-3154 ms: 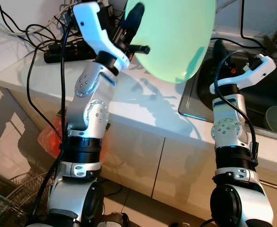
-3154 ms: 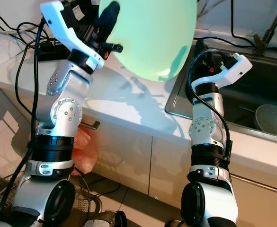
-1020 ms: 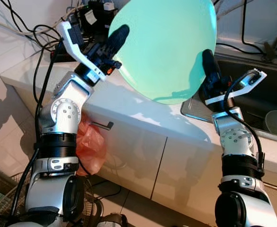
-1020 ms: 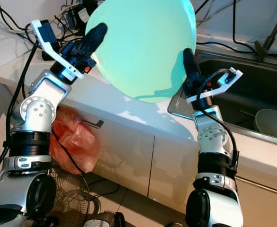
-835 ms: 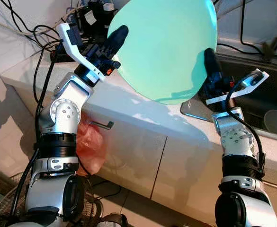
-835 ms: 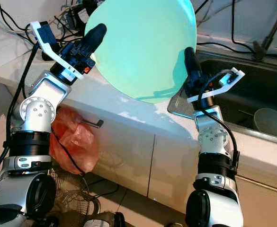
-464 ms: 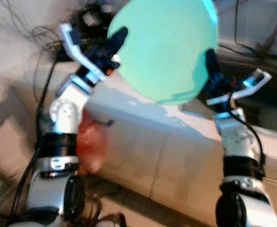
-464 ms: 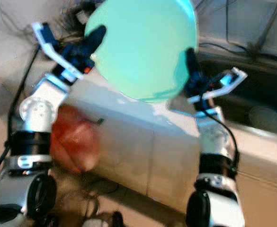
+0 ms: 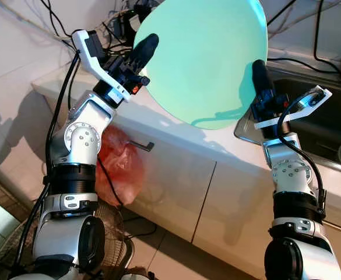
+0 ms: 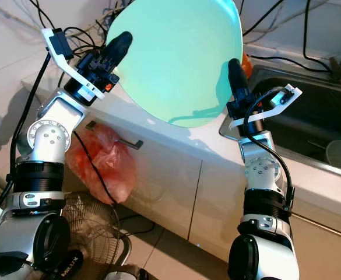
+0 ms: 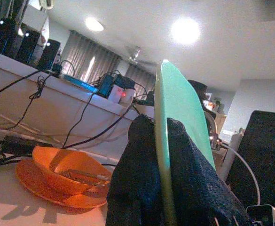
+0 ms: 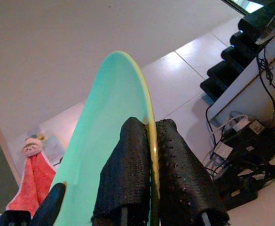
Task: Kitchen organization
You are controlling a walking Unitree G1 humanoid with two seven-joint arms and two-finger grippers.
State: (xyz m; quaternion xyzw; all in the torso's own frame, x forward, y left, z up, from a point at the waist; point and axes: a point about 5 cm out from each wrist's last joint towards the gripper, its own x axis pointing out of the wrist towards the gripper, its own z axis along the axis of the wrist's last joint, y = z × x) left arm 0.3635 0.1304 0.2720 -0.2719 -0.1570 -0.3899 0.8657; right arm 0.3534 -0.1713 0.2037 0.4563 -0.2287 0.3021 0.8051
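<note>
Two grippers, left (image 9: 146, 45) and right (image 9: 257, 73), pinched on opposite rims of a green plate (image 9: 205, 58), held up on edge above the near counter (image 9: 176, 131). Red bag (image 9: 120, 169) hanging on the cabinet handle at near left; sink (image 9: 327, 125) at right. Farther back, orange bowl (image 11: 69, 172) on the counter among cables (image 9: 59, 23).

plate (image 9: 202, 58) above counter (image 9: 158, 119), sink (image 9: 322, 125) right
</note>
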